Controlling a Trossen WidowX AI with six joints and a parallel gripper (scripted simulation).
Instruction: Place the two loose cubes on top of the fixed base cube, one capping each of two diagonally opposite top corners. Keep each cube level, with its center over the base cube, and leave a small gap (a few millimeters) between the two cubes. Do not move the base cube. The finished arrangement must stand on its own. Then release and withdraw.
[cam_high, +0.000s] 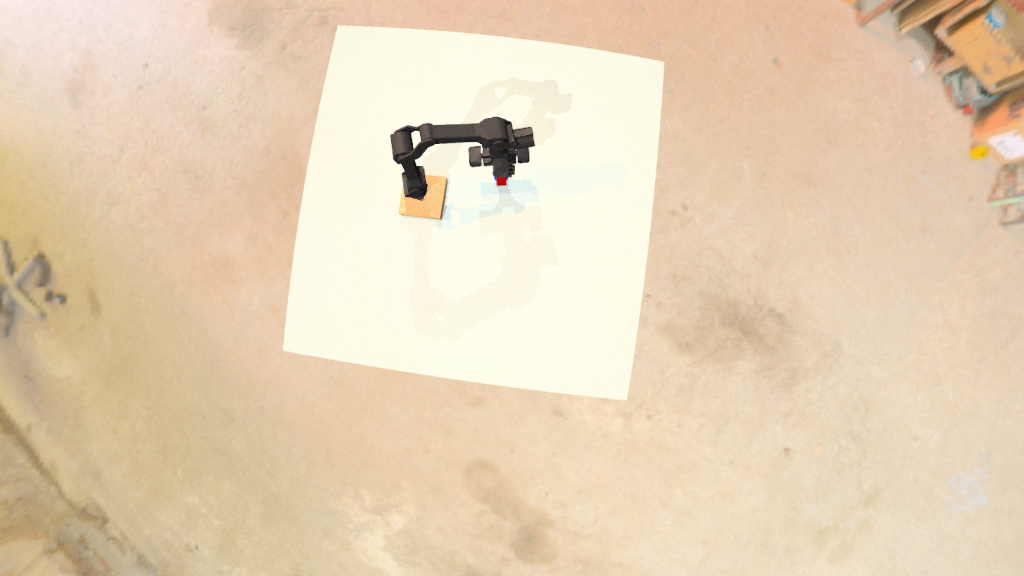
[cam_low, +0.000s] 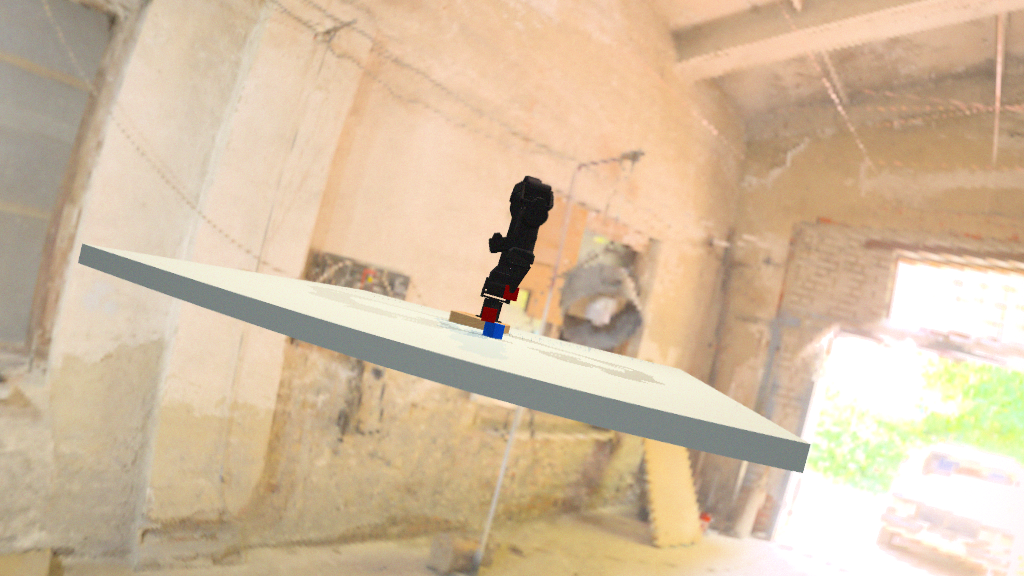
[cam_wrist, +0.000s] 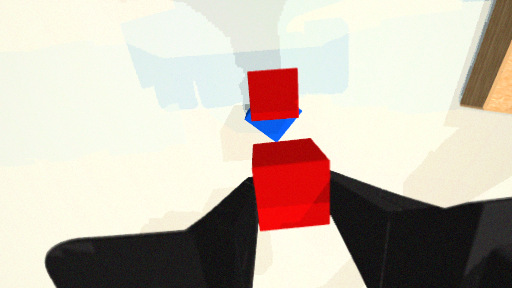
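The blue base cube (cam_low: 493, 330) (cam_wrist: 274, 128) stands on the white table, mostly hidden in the wrist view, with one corner pointing towards the gripper. One loose red cube (cam_high: 501, 181) (cam_low: 489, 313) (cam_wrist: 273, 94) rests on top of it, looks level, and sits off to one side, turned relative to the base. My gripper (cam_low: 510, 289) (cam_wrist: 288, 181) is shut on the other red cube (cam_low: 511, 294) (cam_wrist: 291, 192). It holds this cube above the stack, apart from both cubes. In the top view the arm hides the held cube.
The arm's wooden mounting board (cam_high: 430, 205) (cam_low: 466, 318) (cam_wrist: 501, 85) lies on the white table (cam_high: 458, 315) (cam_low: 401, 351), beside the stack. The arm (cam_high: 456, 133) (cam_low: 528, 214) reaches over from it. Faint shadows of the arm lie on the table.
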